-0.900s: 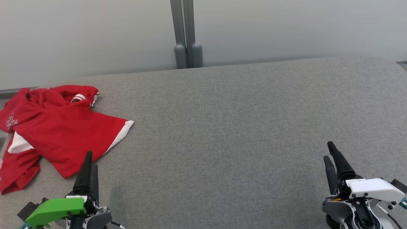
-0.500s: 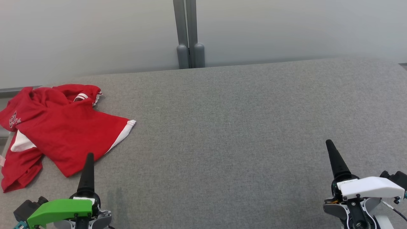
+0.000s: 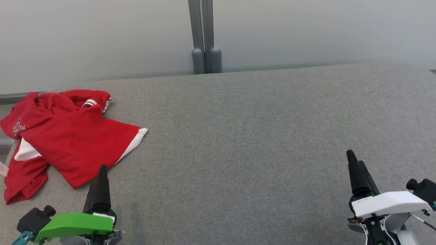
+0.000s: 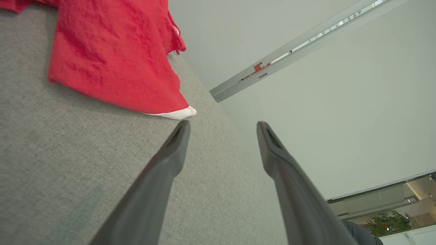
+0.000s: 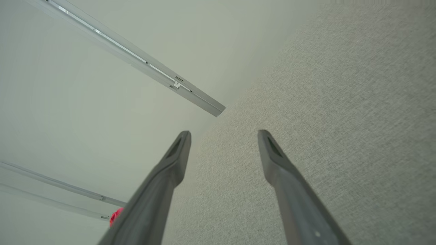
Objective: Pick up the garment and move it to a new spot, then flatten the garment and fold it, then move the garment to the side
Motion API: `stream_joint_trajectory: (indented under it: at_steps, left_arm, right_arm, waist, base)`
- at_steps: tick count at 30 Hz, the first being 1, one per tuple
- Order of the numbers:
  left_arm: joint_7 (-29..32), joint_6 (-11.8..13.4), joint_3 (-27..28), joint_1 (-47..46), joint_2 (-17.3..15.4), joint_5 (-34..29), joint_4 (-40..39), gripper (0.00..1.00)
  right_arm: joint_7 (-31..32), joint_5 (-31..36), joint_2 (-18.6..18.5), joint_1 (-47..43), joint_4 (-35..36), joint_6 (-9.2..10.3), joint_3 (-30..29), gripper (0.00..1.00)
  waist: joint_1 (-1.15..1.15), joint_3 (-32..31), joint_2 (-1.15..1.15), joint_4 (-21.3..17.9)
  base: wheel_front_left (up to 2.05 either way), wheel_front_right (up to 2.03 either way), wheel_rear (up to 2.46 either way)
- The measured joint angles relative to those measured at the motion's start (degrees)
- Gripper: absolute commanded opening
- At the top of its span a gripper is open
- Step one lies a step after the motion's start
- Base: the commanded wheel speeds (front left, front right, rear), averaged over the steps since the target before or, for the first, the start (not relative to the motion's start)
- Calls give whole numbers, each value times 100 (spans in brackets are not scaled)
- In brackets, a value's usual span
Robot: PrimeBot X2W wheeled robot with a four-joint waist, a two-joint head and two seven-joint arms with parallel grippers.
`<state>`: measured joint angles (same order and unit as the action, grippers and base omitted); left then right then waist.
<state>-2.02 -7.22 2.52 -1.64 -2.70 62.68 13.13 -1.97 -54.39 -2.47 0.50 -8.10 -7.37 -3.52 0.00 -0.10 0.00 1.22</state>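
The garment (image 3: 64, 139) is a red shirt with white trim, lying crumpled at the far left of the grey surface, its left side hanging over the edge. In the left wrist view the garment (image 4: 112, 58) lies just beyond the fingertips, its white cuff nearest. My left gripper (image 3: 102, 170), under a green cover, hovers just below the shirt's near hem; its jaws stand apart and hold nothing (image 4: 223, 126). At the lower right, my right gripper (image 3: 351, 156), under a white cover, is open and empty (image 5: 224, 134), far from the shirt.
The grey fabric-covered table (image 3: 259, 136) spreads wide between the arms. A pale wall with a grey vertical post (image 3: 204, 37) rises behind its far edge. The table's left edge (image 3: 6, 149) runs under the shirt.
The whole head view has shifted slightly, so the camera moved. Both grippers have rolled on their wrists, so the dark fingers of each now overlap in view.
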Motion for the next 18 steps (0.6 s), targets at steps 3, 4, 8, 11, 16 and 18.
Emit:
stream_joint_trajectory:
  at_steps: [3,4,8,11,16,18]
  left_arm:
    - [-65,-1,-20,30,-4,-294,-26,100]
    - [-85,-1,-20,45,-5,-363,-35,100]
    - [-163,-1,-19,79,-7,-703,-79,100]
    - [-218,-1,-37,111,-29,-993,-123,100]
    - [-314,0,-105,127,-80,-1415,-179,100]
    - [-339,0,-124,136,-99,-1592,-187,100]
  right_arm:
    - [-66,275,-2,-24,43,0,13,100]
    - [-75,361,-3,-26,58,0,16,100]
    - [-168,723,-4,-37,108,0,32,100]
    - [-220,985,-8,-60,146,-1,38,100]
    - [-309,1386,-12,-116,204,-1,41,100]
    - [-337,1549,-13,-129,224,-1,44,100]
  waist:
    - [0,-5,0,11]
    - [0,-7,0,15]
    - [0,-16,0,26]
    - [0,-24,0,33]
    - [0,-30,0,49]
    - [0,-33,0,55]
  base:
    - [0,0,0]
    - [0,0,0]
    - [0,0,0]
    - [0,0,0]
    - [0,0,0]
    - [0,0,0]
